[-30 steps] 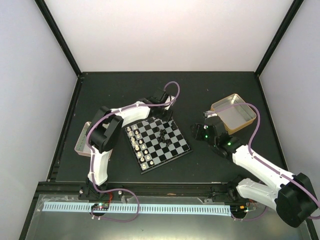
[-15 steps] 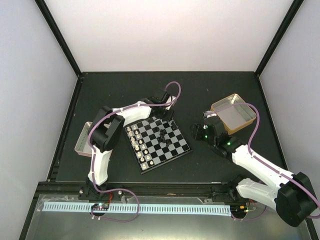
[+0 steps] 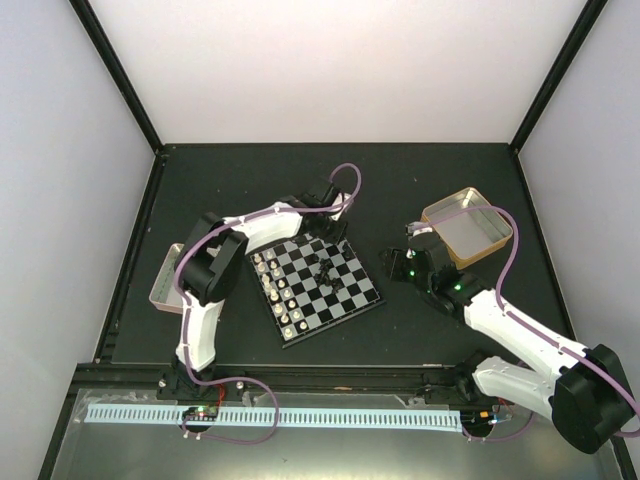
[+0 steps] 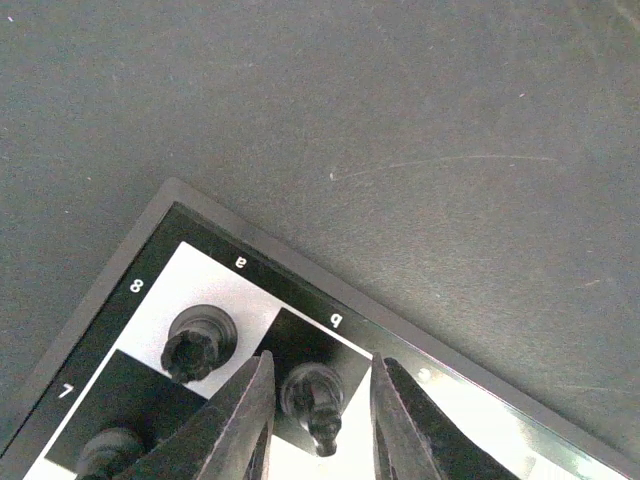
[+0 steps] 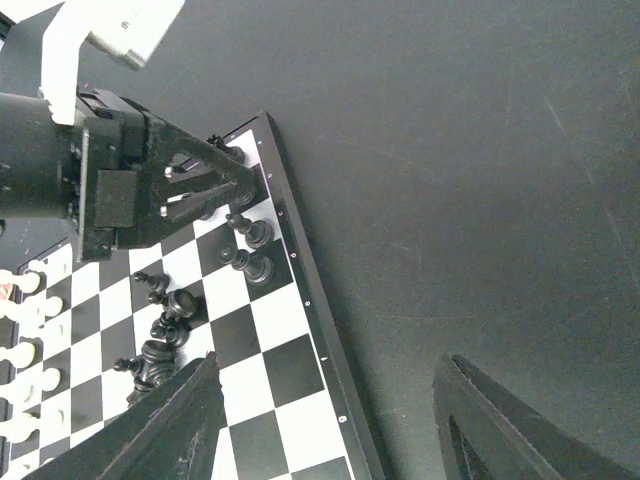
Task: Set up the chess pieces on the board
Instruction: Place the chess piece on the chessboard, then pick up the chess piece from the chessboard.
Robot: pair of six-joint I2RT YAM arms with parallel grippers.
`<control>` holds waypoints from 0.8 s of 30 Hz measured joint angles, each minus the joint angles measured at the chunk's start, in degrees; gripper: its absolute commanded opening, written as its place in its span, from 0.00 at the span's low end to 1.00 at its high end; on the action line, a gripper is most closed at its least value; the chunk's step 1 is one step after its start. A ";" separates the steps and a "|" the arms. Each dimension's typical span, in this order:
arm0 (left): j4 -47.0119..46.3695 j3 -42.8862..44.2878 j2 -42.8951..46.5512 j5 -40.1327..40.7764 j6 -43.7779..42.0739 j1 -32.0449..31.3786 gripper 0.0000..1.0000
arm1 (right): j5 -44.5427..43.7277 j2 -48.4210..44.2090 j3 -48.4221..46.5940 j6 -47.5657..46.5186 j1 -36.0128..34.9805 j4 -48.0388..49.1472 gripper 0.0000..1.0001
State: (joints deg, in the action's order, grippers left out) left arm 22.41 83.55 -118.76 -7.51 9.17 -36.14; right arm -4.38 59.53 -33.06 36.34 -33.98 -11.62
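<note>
Lower centre of the left wrist view: left end effector [image 4: 321, 358] has just eased apart, fingers slightly parted and loose around a black piece [image 4: 312, 398] standing on the back row of the board [image 3: 340, 300] — placement looks done. Right end effector [image 5: 328, 362] wide open, empty.

The board [image 3: 350, 287] lies askew — cream chess pieces [image 3: 277, 293] line its left edge, black chess pieces [image 3: 322, 268] cluster mid-board.

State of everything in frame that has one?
black knight: upright, not gripped
left gripper: open, fingers either side of black knight
black rook: upright, corner square
right gripper: open, empty
white pieces: upright, lined along board edge
loose black pieces: clustered mid-board
gold tin: open, looks empty
</note>
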 measured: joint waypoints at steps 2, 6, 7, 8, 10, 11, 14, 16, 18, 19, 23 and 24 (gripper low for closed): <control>0.57 -0.02 1.01 -0.24 0.24 0.00 0.30 | 0.07 0.00 0.00 0.00 0.00 0.00 0.58; 2.49 -0.13 4.72 -1.01 1.18 0.02 0.34 | 0.31 0.00 -0.46 0.00 0.00 -1.16 0.58; 2.99 -0.31 6.43 -1.51 1.53 0.09 0.34 | 0.52 0.04 -0.90 -0.13 0.00 -1.73 0.58; 3.28 -0.57 8.22 -1.90 1.84 0.15 0.35 | 0.68 0.13 -1.27 -0.28 0.00 -1.95 0.58; 3.63 -1.25 12.02 -2.67 2.25 0.24 0.36 | 1.33 0.96 -2.67 -0.83 0.00 -2.78 0.58; 3.72 -1.77 14.27 -3.08 2.49 0.35 0.36 | 1.88 1.75 -3.58 -1.36 0.00 -3.26 0.58; 3.50 -3.87 20.96 -3.67 3.58 0.57 0.37 | 3.65 5.35 -6.84 -3.08 0.00 -4.92 0.56; 2.86 -6.51 25.16 -4.02 4.50 0.85 0.38 | 5.53 7.50 -8.57 -4.57 0.00 -5.62 0.55; 2.14 -9.92 29.00 -4.17 5.46 1.22 0.40 | 7.58 8.79 -9.29 -5.95 0.00 -5.68 0.54; 1.66 -12.44 31.21 -4.17 6.16 1.53 0.40 | 8.39 9.11 -9.38 -6.51 0.00 -5.66 0.53; 0.22 -21.46 38.21 -3.61 8.81 2.51 0.42 | 12.33 13.35 -11.37 -8.39 -0.13 -5.97 0.48; -0.48 -24.22 40.00 -3.10 9.64 2.78 0.42 | 12.81 14.91 -12.20 -8.74 -0.35 -6.03 0.47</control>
State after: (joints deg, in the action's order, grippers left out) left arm 21.93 59.33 -78.76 -10.61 18.81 -33.36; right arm 8.43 74.43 -45.25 27.59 -34.33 -17.65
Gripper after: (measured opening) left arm 0.410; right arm 0.493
